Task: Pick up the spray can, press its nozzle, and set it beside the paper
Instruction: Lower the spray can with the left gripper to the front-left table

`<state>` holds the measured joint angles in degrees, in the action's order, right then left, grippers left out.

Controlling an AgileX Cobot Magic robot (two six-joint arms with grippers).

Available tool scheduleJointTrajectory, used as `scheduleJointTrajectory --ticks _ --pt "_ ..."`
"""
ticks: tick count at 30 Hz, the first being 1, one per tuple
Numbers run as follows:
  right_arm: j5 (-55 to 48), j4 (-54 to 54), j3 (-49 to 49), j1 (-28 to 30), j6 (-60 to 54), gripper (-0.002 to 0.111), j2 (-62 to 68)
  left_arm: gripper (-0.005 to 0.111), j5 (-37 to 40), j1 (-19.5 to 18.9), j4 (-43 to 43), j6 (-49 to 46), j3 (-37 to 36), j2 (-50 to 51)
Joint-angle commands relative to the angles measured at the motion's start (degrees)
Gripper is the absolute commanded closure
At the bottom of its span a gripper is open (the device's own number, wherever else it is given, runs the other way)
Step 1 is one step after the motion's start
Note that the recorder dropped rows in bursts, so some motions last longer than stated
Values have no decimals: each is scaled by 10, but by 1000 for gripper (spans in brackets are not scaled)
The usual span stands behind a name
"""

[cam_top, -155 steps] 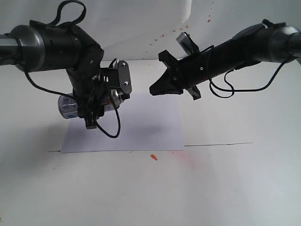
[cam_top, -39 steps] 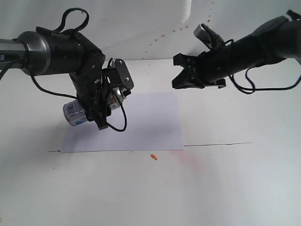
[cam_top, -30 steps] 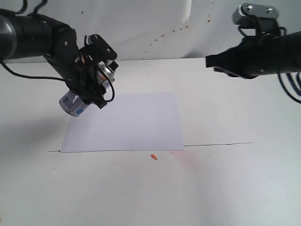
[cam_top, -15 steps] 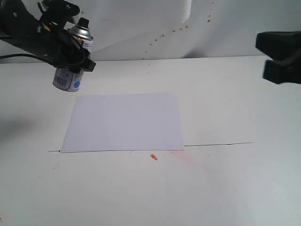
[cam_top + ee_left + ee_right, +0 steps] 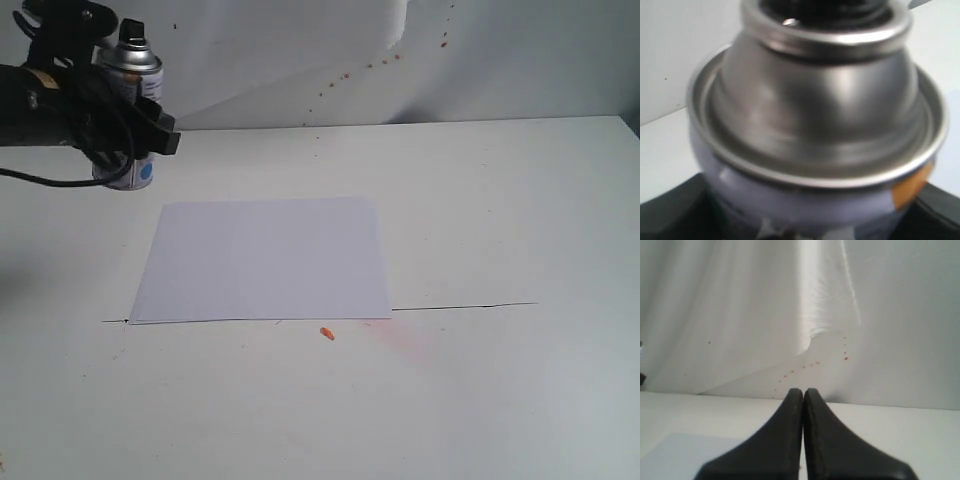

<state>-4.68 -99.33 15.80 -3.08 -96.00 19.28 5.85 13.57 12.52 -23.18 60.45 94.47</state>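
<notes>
The spray can (image 5: pixel 128 110) is held upright at the far left, off the far left corner of the paper (image 5: pixel 265 260). Its blue dot faces the camera and the black nozzle (image 5: pixel 131 30) points up. My left gripper (image 5: pixel 128 132) is shut on the can's body from the side. The can's base is off the table. The left wrist view is filled by the can's silver dome (image 5: pixel 815 110), with dark fingers (image 5: pixel 670 215) at both sides. My right gripper (image 5: pixel 803 391) is shut and empty, facing the backdrop; it is outside the exterior view.
A small orange speck (image 5: pixel 326 333) lies just in front of the paper's near edge. A thin dark line (image 5: pixel 460 304) runs across the white table. A white backdrop (image 5: pixel 300 50) with red spots rises behind it.
My left gripper has carried the can left and up, turning it from tilted to upright. The right arm has drawn back to the right, out of the exterior view.
</notes>
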Motion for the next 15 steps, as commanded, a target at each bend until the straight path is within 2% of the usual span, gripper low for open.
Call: scheduleJointTrajectory --ticks 1,7,8,11,15 --pt "39 -6 -7 1 6 108 -42 107 -81 0 8 7 -41 -27" --pt "40 -6 -7 1 6 108 -57 107 -217 0 7 63 -128 -32" --pt "40 -6 -7 1 6 108 -57 107 -258 -3 7 78 -152 -32" --pt "40 -6 -7 1 6 108 -57 107 -300 -25 6 130 -188 -32" --pt "40 -6 -7 1 6 108 -57 107 -348 -69 -100 210 -227 -32"
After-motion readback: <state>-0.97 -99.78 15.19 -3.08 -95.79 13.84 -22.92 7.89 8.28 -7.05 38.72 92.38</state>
